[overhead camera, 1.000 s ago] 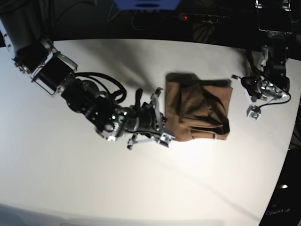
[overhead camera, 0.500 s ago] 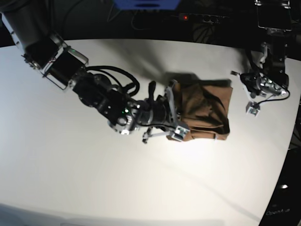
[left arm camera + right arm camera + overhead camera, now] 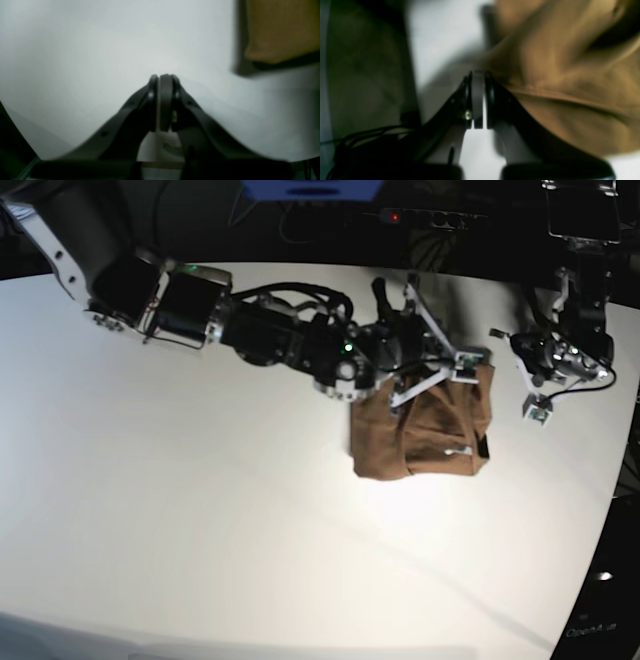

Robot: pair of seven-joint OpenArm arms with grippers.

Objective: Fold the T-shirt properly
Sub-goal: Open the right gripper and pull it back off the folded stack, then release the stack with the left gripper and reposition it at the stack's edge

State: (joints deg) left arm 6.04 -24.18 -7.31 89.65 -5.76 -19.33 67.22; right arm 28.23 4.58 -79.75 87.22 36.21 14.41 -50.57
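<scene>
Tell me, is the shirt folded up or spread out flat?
Folded. The shirt lies as a compact rectangle on the table, layers stacked, no sleeves sticking out.

The right arm is covering the T-shirt's far edge; wrist views are blurring its folds and cropping it.

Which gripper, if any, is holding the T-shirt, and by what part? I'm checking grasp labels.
The right gripper is shut on the T-shirt's edge; the left gripper is shut over bare table.

No legible text, label or number anywhere
</scene>
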